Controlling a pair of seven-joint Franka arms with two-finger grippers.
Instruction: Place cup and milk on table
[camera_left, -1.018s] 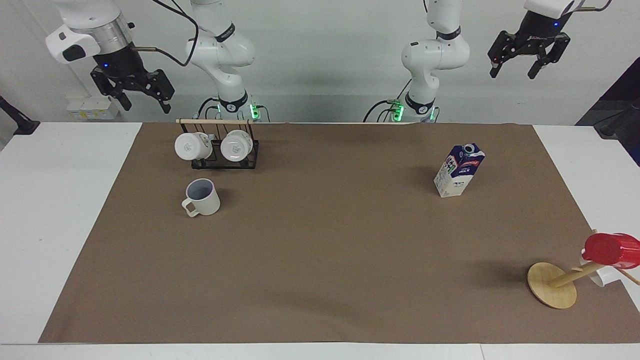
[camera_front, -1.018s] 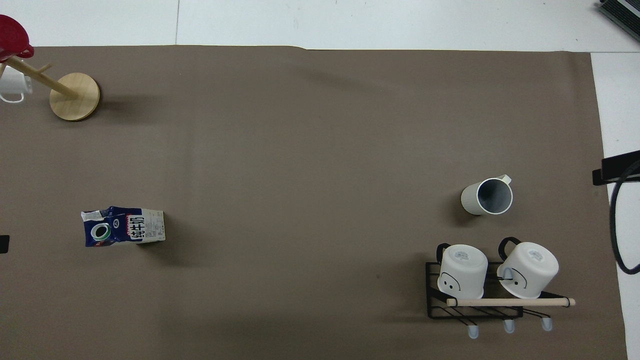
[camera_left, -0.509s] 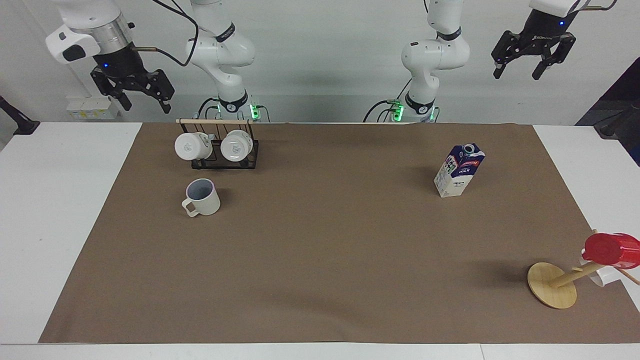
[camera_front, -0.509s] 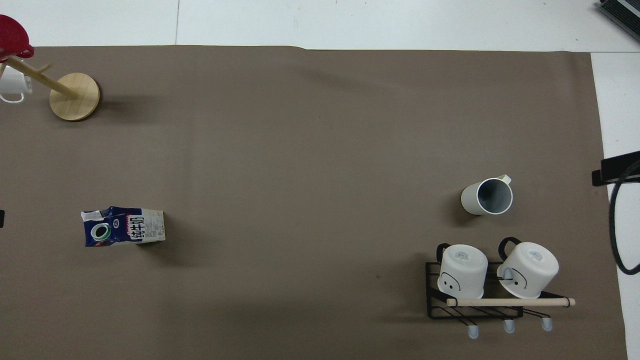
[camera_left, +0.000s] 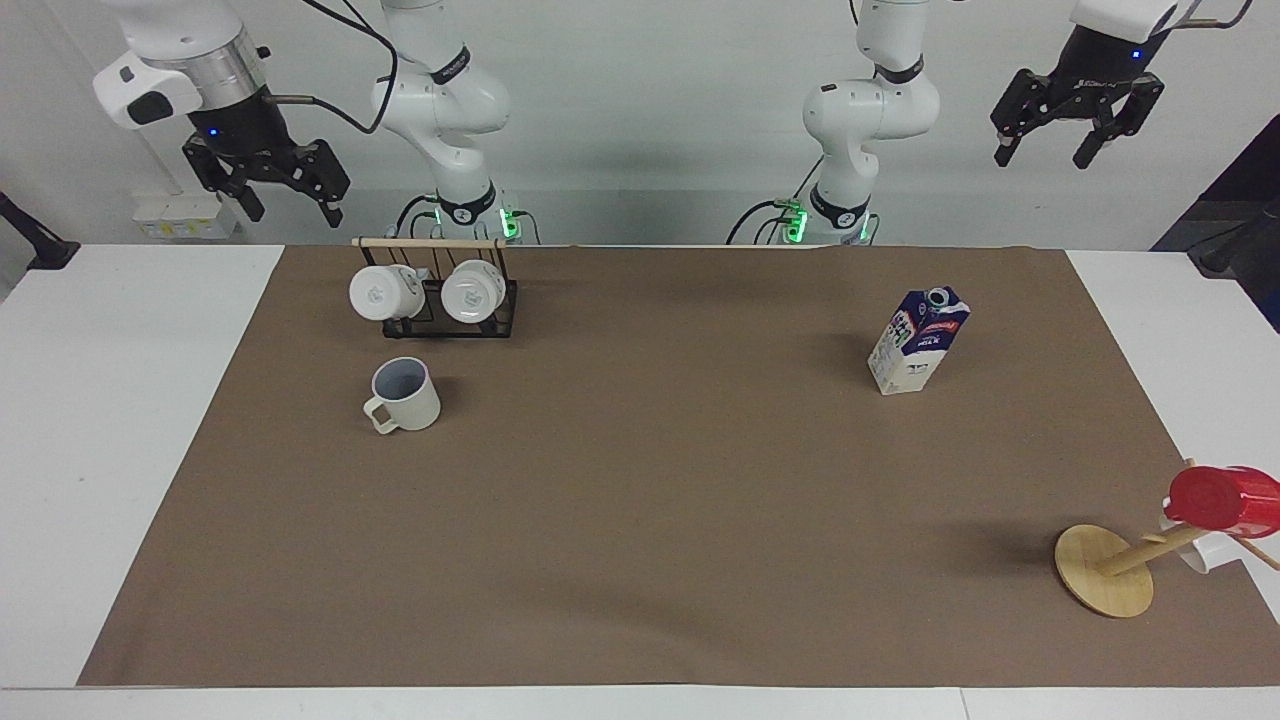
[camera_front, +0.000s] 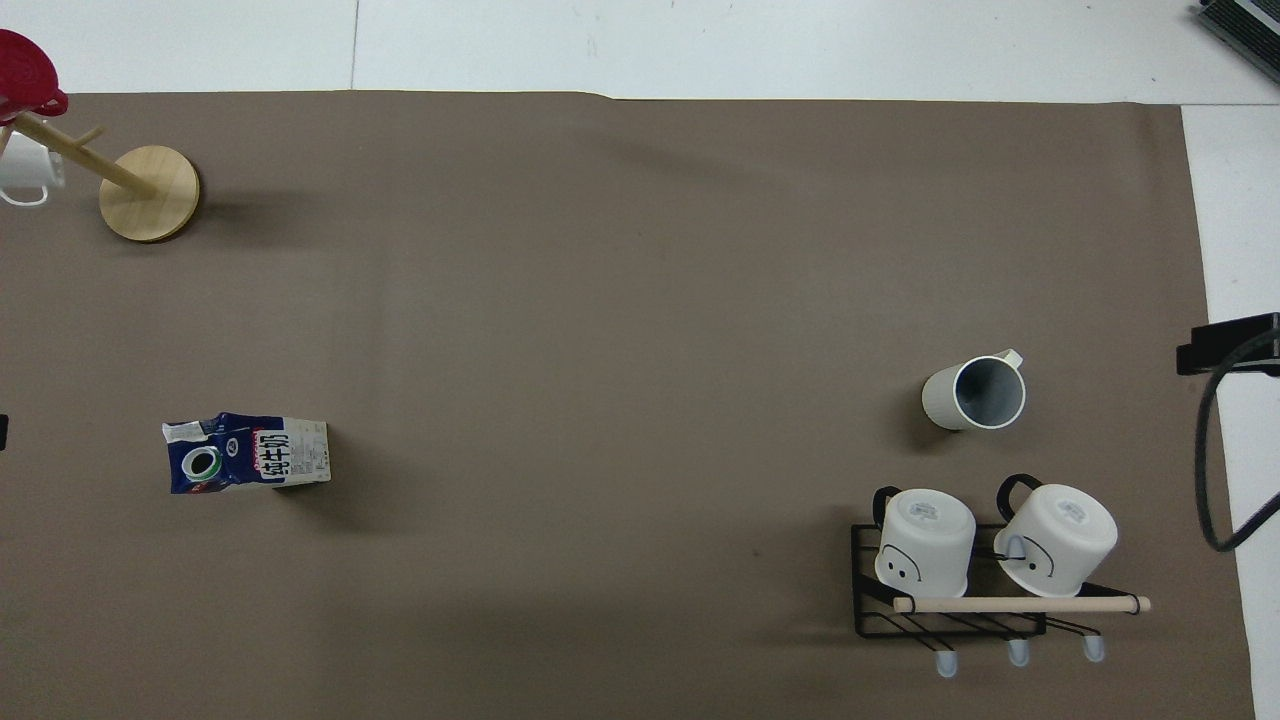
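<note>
The cream-beige cup (camera_left: 405, 395) stands upright on the brown sheet of the table (camera_left: 120, 400), toward the right arm's end; it also shows in the overhead view (camera_front: 975, 393). The blue-and-white milk carton (camera_left: 918, 342) stands upright on the sheet toward the left arm's end, and shows from above in the overhead view (camera_front: 248, 453). My right gripper (camera_left: 293, 212) is open and empty, raised high over the table edge by the robots. My left gripper (camera_left: 1042, 160) is open and empty, raised high at the left arm's end. Neither touches anything.
A black wire rack (camera_left: 450, 322) holding two white mugs stands just nearer to the robots than the cup. A wooden mug tree (camera_left: 1105, 572) with a red cup (camera_left: 1222, 497) and a white mug stands at the left arm's end, farther from the robots than the milk.
My left gripper has drifted a little outward toward its own end of the table, still raised and open. The right gripper, the cup and the milk have hardly moved.
</note>
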